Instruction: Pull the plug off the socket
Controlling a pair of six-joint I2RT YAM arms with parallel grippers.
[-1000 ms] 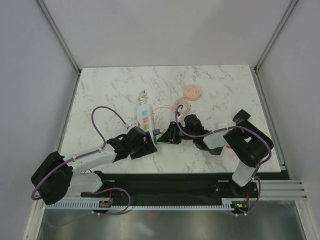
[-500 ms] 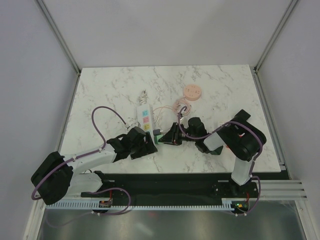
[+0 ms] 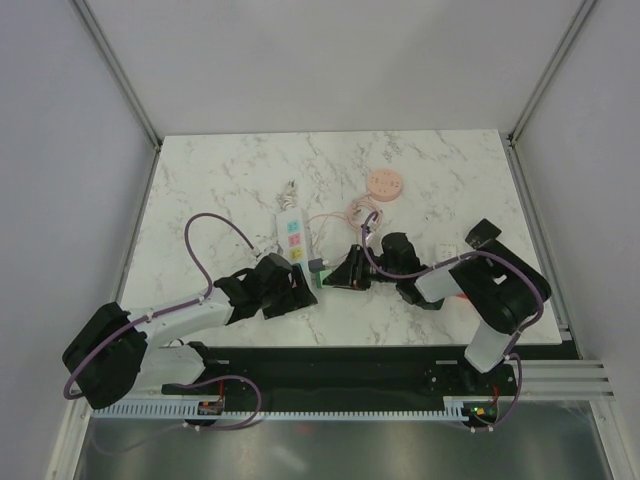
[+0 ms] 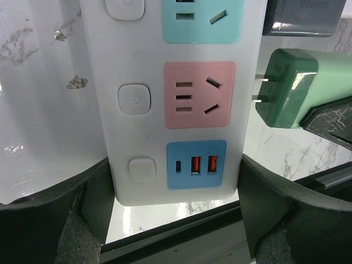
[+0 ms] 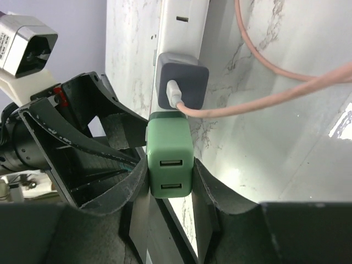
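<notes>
Your R gripper [image 5: 169, 177] is pinched narrow on the green plug [image 4: 289, 88]. Its prongs [image 4: 260, 88] are bare and clear of the socket [image 3: 291, 232], just beside the strip's side facing the R arm, level w/ the pink outlet. Your L gripper [image 4: 176, 181] stands wide, pads against both long sides of the strip's near end, by the blue USB block. A grey adapter [image 5: 181, 88] w/ a pink cable [image 5: 275, 93] sits against the strip, just beyond the plug. The pink disc [image 3: 384, 183] lies well beyond on the marble table [image 3: 450, 170].

Brand name on a charger
"Baseus" faintly embossed on the grey charger [image 4: 305, 19] at 1 o'clock; power symbols mark the socket [image 4: 148, 55] buttons [image 4: 134, 99].
</notes>
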